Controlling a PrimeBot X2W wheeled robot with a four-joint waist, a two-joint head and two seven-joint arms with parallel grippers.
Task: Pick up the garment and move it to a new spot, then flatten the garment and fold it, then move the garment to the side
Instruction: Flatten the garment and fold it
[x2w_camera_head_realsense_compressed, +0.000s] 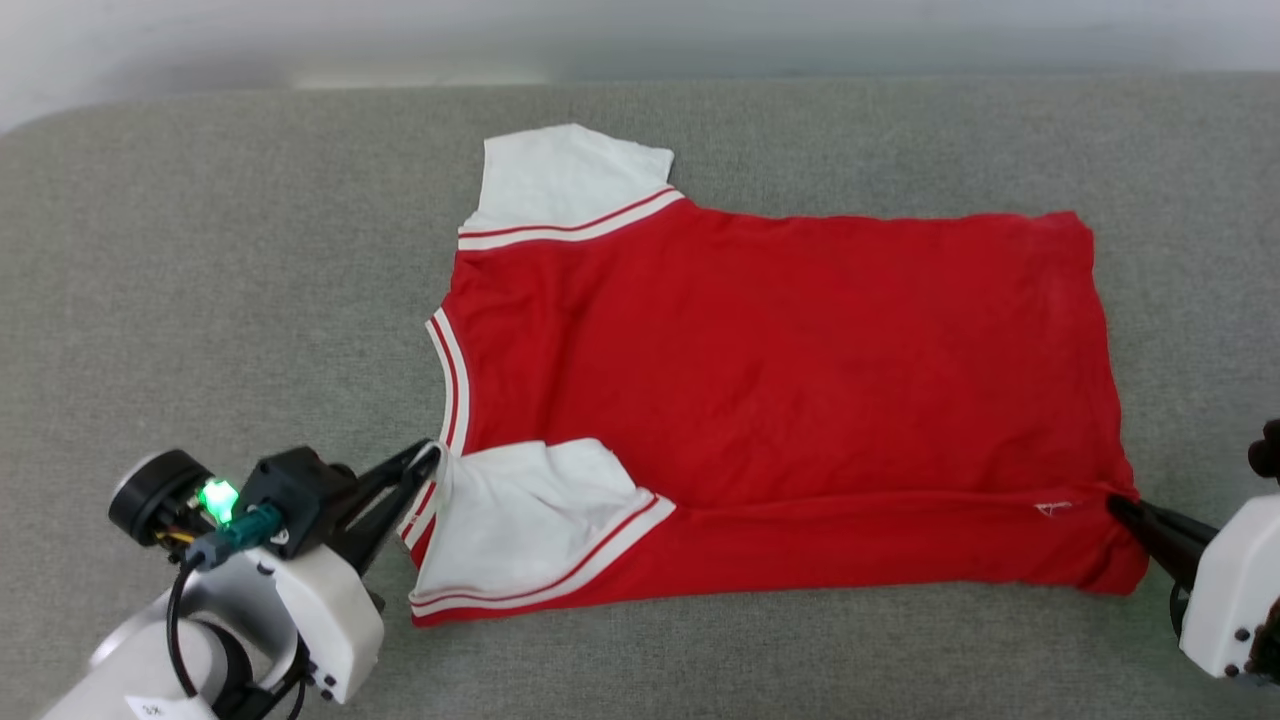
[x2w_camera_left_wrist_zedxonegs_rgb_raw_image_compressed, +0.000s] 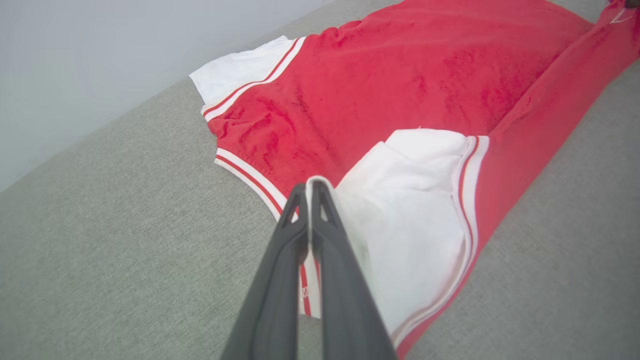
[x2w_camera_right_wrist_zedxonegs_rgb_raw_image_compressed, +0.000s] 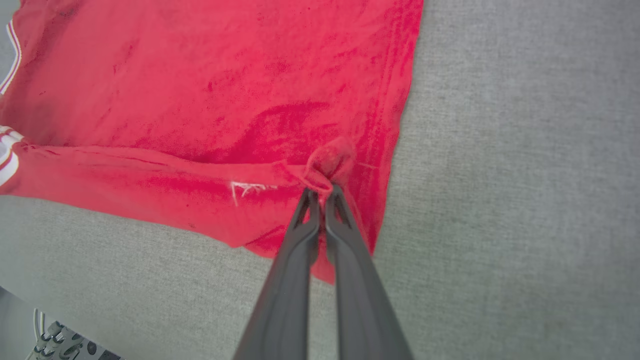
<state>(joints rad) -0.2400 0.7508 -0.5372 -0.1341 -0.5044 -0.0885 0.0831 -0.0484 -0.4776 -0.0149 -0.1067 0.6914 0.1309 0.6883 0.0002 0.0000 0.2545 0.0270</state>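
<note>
Garment (x2w_camera_head_realsense_compressed: 780, 340): red, white short sleeves, spread sideways across centre frame on the grey fabric-covered worktop (x2w_camera_head_realsense_compressed: 200, 250). Collar to the left, hem to the right. Plain side up; no lettering seen. The edge along the bottom of the frame is turned over onto the body as a narrow band, with the near sleeve (x2w_camera_head_realsense_compressed: 520, 520) lying on top of it, rumpled.

Left gripper (x2w_camera_head_realsense_compressed: 428, 458), lower left: fingers closed on a thin bit of white cloth at the sleeve's collar-side corner, clear in the left wrist view (x2w_camera_left_wrist_zedxonegs_rgb_raw_image_compressed: 307, 187).

Right gripper (x2w_camera_head_realsense_compressed: 1118, 502), lower right: fingers closed on a small pucker of red cloth at the hem end of the band, beside a small white mark (x2w_camera_right_wrist_zedxonegs_rgb_raw_image_compressed: 245, 189).

Step, as judged: a lengthwise fold in hand, both ends of the turned band held.

Risks from here:
- Both grips are shallow, cloth at the fingertips only. A pull against the drag of the rough worktop could strip either one out.
- Left holds sleeve cloth, apparently not the body layer. Lifting may raise the sleeve alone and leave the red edge behind, so the fold goes crooked.
- Uneven travel between the arms would skew the crease.
- The rumpled sleeve could get trapped as a lump.
</note>
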